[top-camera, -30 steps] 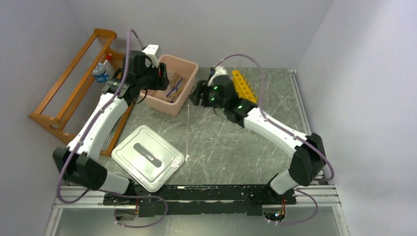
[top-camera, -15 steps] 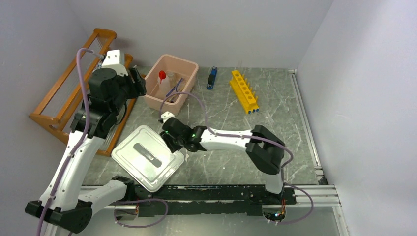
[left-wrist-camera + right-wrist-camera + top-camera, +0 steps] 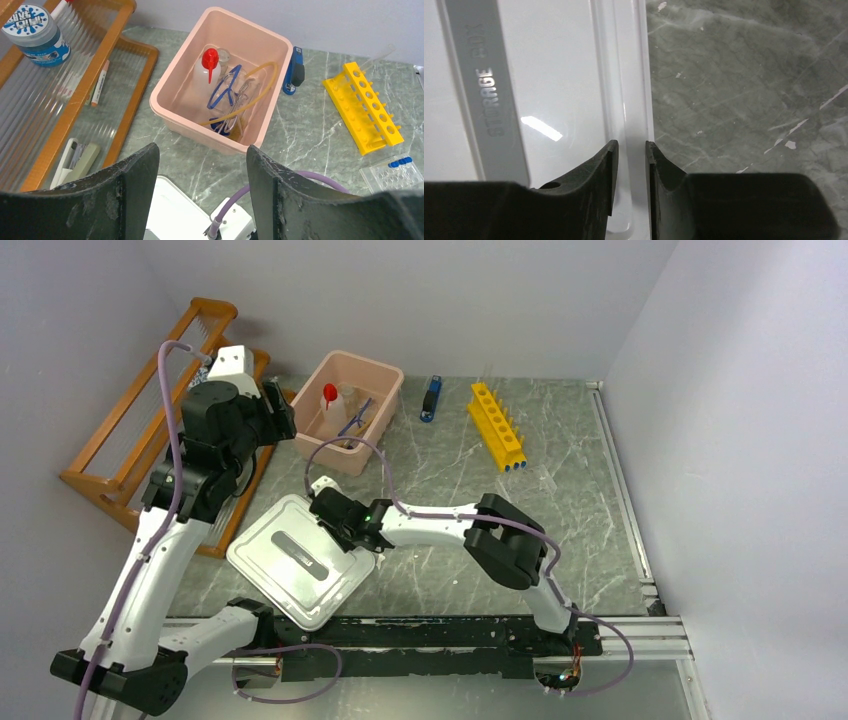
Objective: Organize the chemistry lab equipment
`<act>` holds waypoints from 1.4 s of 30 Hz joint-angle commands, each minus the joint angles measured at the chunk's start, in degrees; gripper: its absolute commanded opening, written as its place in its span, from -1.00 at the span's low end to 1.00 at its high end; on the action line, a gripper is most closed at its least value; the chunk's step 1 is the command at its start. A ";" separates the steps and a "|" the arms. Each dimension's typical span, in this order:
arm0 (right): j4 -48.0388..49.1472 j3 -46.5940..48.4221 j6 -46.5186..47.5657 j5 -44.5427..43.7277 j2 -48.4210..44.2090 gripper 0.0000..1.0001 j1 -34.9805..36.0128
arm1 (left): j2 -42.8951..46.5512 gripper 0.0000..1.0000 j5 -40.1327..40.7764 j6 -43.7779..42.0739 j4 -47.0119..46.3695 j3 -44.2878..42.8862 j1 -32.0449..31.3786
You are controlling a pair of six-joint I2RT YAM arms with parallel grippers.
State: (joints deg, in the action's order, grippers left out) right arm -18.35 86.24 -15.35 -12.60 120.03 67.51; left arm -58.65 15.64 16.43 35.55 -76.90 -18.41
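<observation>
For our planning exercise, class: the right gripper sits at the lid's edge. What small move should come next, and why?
Probably close the right gripper firmly on the lid rim before lifting: its jaws straddle that rim with a narrow gap, and the pink tub stands uncovered.

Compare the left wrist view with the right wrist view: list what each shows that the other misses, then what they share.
Left wrist only: the pink tub holding the squeeze bottle, tan hose and blue-framed glasses, plus the yellow rack, the wooden rack and the open left gripper. Right wrist only: the grey strip lettered STORAGE BOX, and the right gripper, fingers narrowly apart over the white lid at its rim. Both: that lid and the marbled table.
</observation>
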 commanded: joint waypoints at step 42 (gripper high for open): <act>-14.64 -35.80 -18.97 -14.95 -35.70 -1.00 -17.98 | -9.13 0.29 -13.09 6.16 -9.61 3.89 0.35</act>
State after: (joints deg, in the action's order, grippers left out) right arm -30.83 52.51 -25.36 -23.59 85.82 50.72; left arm -66.59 7.16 20.43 29.80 -73.32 -18.41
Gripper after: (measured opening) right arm 0.214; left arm 0.650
